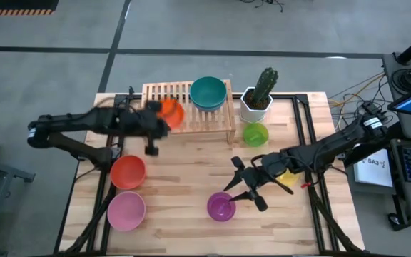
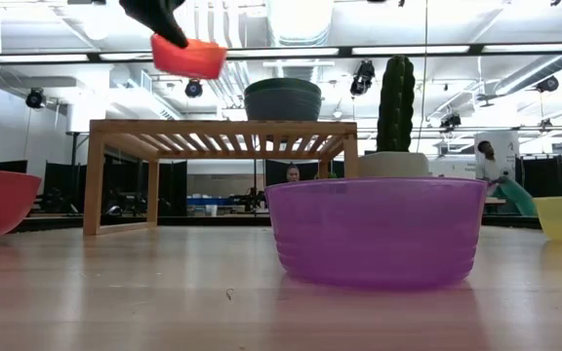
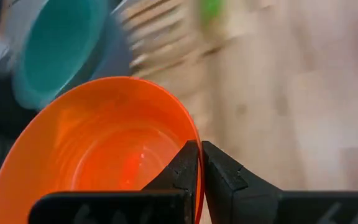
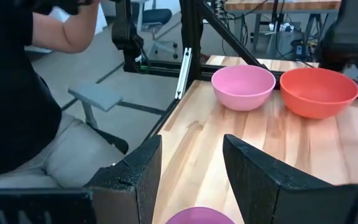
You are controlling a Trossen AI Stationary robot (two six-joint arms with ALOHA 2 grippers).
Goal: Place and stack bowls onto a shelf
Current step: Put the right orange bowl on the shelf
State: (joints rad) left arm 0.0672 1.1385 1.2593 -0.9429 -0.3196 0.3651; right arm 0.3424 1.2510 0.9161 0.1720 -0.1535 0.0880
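My left gripper [image 1: 155, 118] is shut on an orange bowl [image 1: 171, 113], which is up in the air over the left half of the light-wood shelf [image 1: 184, 96]. In the low view this bowl [image 2: 188, 56] hangs well above the shelf's slatted top [image 2: 222, 127]. A teal bowl [image 1: 208, 93] sits on the shelf's right part, nested in a darker bowl [image 3: 114, 46]. My right gripper [image 1: 239, 184] is open, just beyond the purple bowl [image 1: 221, 206], which rests on the table. Red-orange [image 1: 128, 172], pink [image 1: 126, 210], lime green [image 1: 255, 133] and yellow [image 1: 289, 176] bowls also stand on the table. My left gripper pinches the orange bowl's rim [image 3: 197, 149], with one finger [image 3: 179, 171] inside the bowl and the other [image 3: 225, 177] outside. The bowl is lifted clear above the shelf and tilts slightly, with its opening toward the wrist camera.
A cactus in a white pot [image 1: 257, 100] stands right of the shelf, with the lime green bowl in front of it. The yellow bowl lies partly under my right arm. A person [image 4: 17, 93] sits beyond the table's front edge. Bare wood [image 1: 184, 164] lies between the shelf and the purple bowl.
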